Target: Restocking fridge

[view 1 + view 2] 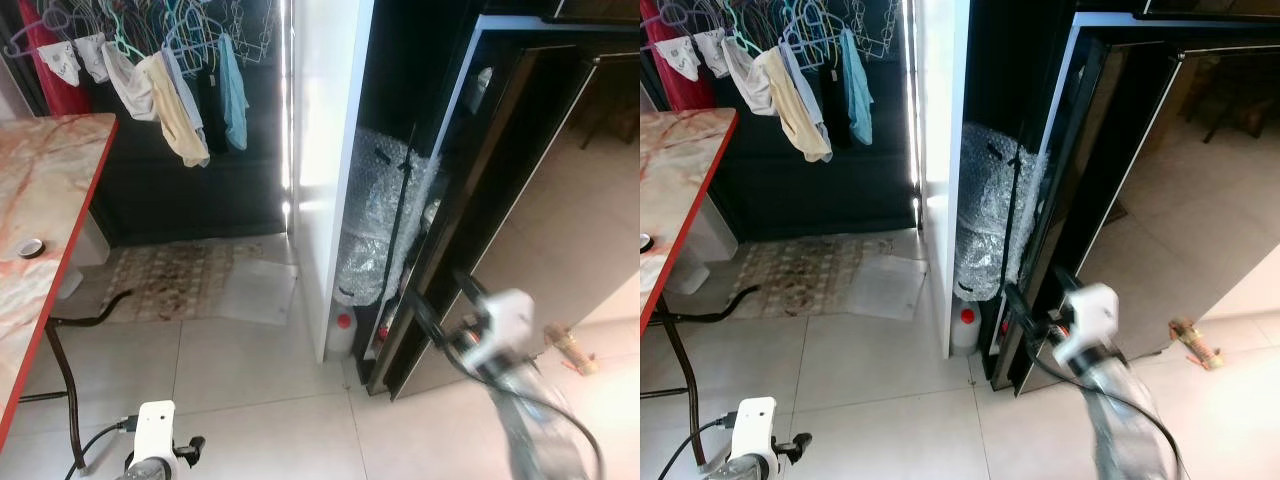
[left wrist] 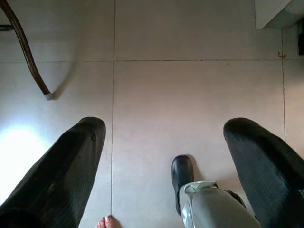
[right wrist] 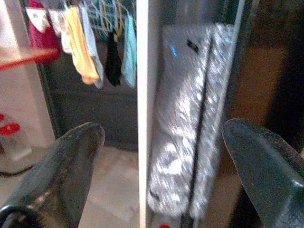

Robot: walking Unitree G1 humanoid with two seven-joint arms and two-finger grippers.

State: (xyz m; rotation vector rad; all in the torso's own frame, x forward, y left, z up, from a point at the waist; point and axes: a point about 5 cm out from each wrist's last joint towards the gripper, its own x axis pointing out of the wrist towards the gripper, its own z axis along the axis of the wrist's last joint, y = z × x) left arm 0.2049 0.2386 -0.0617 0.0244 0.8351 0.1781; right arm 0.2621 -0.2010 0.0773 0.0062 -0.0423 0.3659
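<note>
A tall black appliance stands at the right with its glossy black door (image 1: 540,200) swung open. My right gripper (image 1: 442,305) is raised in front of the door's lower edge, open, with nothing between its fingers. In the right wrist view the right gripper (image 3: 164,130) faces the gap beside the white wall panel (image 3: 142,95), where a bubble-wrap bundle (image 3: 185,118) stands. My left arm (image 1: 155,440) hangs low over the floor. In the left wrist view the left gripper (image 2: 164,126) is open over bare tiles.
A marble table with a red edge (image 1: 60,200) stands at the left, a small round lid (image 1: 30,247) on it. Laundry (image 1: 170,90) hangs at the back above a mat (image 1: 180,280). A red-capped white bottle (image 1: 343,330) sits by the wall base. A person's toe (image 2: 107,222) shows on the tiles.
</note>
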